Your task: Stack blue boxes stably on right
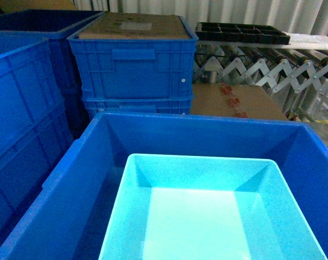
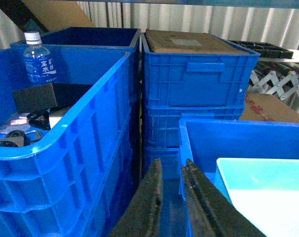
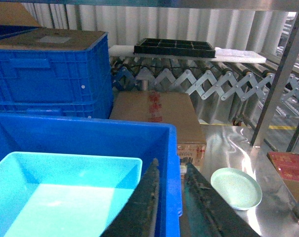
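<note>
The larger dark blue crate point(image 1: 207, 122) fills the lower head view, and the light turquoise tub point(image 1: 201, 216) sits inside it, upright. Neither gripper shows in the head view. In the left wrist view my left gripper point(image 2: 173, 162) straddles the left wall of the crate point(image 2: 238, 138), with the tub point(image 2: 268, 197) just to its right. My right gripper point(image 3: 172, 163) is shut on the right wall of the crate point(image 3: 80, 133), with one finger inside next to the tub point(image 3: 55, 197) and one outside.
Ribbed blue crates topped with cardboard point(image 1: 131, 59) stand behind. A tall ribbed crate point(image 2: 65, 148) holding a water bottle point(image 2: 38, 59) is close on the left. A cardboard box point(image 3: 154, 116), a roller conveyor point(image 3: 213, 79) and a pale green plate point(image 3: 235, 187) are on the right.
</note>
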You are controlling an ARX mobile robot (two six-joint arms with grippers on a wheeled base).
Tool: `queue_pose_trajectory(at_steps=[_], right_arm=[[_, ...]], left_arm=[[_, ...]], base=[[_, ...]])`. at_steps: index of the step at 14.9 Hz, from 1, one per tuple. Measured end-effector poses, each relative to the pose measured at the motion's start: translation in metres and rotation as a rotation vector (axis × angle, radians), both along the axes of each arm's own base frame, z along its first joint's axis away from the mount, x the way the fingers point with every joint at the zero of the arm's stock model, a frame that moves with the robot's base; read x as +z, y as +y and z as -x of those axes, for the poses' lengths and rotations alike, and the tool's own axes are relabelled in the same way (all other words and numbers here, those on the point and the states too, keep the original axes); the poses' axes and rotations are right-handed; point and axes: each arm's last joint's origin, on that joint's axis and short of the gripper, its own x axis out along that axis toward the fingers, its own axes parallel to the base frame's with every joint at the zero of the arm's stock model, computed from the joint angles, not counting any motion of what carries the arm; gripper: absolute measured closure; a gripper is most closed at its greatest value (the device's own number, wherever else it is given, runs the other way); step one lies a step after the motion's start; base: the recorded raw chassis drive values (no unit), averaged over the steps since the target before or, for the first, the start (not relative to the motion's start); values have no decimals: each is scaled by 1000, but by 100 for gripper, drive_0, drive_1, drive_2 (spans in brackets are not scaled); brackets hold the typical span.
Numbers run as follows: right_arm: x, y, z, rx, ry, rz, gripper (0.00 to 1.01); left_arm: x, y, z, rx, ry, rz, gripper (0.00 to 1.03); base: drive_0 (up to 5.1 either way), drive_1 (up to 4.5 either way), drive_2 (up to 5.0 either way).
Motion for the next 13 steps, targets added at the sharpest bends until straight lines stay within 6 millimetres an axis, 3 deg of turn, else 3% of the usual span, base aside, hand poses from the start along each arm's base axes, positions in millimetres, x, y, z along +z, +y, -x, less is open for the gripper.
queue_pose_trajectory(at_steps=[6,7,13], right_arm=[[0,0,0,0,0,0,10],[0,0,0,0,0,0,1],[0,0,0,0,0,0,3]], left_arm=[[0,0,0,0,0,0,12],[0,0,0,0,0,-1,3],[0,0,0,0,0,-1,5]], base=[[0,0,0],[0,0,0],[0,0,0]])
